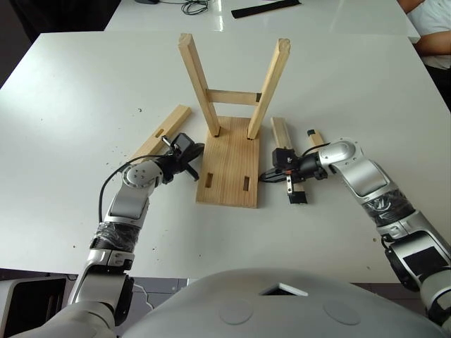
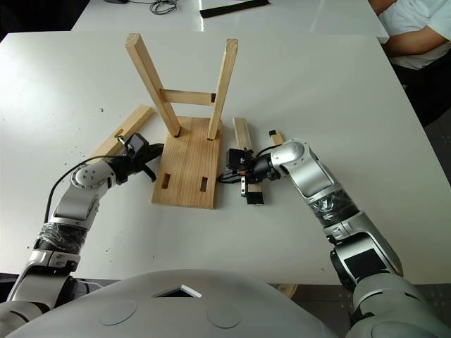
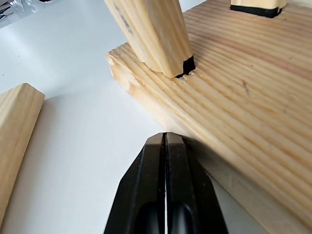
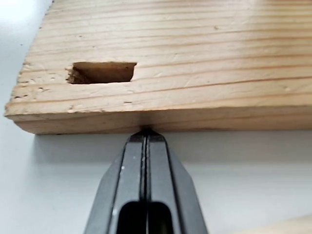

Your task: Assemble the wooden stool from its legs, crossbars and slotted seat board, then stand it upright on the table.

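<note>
Left of the seat board [image 1: 229, 165] a spare leg [image 1: 163, 132] lies flat on the counter [image 1: 84, 91], near the board's left edge but not touching it. My left hand [image 3: 165, 141] is pinched shut on nothing, its tips against that left edge, just below the slot where one standing leg [image 1: 199, 81] is seated. That leg, the crossbar [image 1: 232, 96] and the second standing leg [image 1: 270, 84] rise from the board's far slots. The two near slots [image 1: 209, 180] are empty. My right hand [image 4: 145, 134] is closed and empty too, tips touching the board's right edge beside the nearer right slot. Right of the board, beyond that hand, lie two more loose sticks [image 1: 281, 132]. I judge this to be squaring and steadying the board before the next leg goes in. To do it well I should press evenly from both sides, keep the tips low on the edges so they do not ride up, and move gently so the seated pair is not rocked.
</note>
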Controlling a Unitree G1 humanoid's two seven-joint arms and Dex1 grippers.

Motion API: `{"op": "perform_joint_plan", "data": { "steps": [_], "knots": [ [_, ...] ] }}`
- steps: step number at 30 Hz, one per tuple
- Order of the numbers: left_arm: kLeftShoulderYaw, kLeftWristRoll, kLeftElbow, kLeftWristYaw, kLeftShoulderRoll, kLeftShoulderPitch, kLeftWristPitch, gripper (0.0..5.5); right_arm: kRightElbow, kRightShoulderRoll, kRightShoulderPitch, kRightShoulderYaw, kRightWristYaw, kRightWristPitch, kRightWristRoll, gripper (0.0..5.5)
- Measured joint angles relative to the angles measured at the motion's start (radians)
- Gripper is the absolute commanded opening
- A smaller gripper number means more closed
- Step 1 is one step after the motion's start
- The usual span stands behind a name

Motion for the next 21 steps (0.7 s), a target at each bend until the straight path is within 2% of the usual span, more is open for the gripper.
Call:
{"op": "perform_joint_plan", "data": {
  "steps": [3,7,10,12,15,17,21],
  "knots": [
    [0.061,-0.021,-0.126,0.022,0.01,0.083,0.026,0.02,-0.038,-0.015,-0.001,-0.063,-0.009,0.034,0.04,0.0],
    [0.213,-0.055,-0.341,0.099,0.039,0.266,0.111,0.02,-0.124,-0.065,0.002,-0.172,-0.029,0.097,0.098,0.0],
    [0.266,-0.144,-0.541,0.167,-0.018,0.336,0.195,0.02,-0.137,-0.074,0.011,-0.244,-0.111,0.108,0.102,0.0],
    [0.263,-0.247,-0.677,0.222,-0.103,0.355,0.228,0.02,-0.103,-0.074,0.009,-0.291,-0.203,0.125,0.081,0.0],
    [0.193,-0.399,-0.909,0.39,-0.292,0.378,0.267,0.0,-0.053,-0.088,0.023,-0.357,-0.34,0.179,0.042,0.4],
    [0.146,-0.41,-0.951,0.472,-0.371,0.386,0.268,0.0,-0.08,-0.115,0.065,-0.37,-0.358,0.202,0.036,0.72],
    [0.109,-0.356,-0.928,0.56,-0.433,0.469,0.243,0.0,-0.145,-0.138,0.114,-0.373,-0.368,0.294,0.038,1.32]
  ]
}}
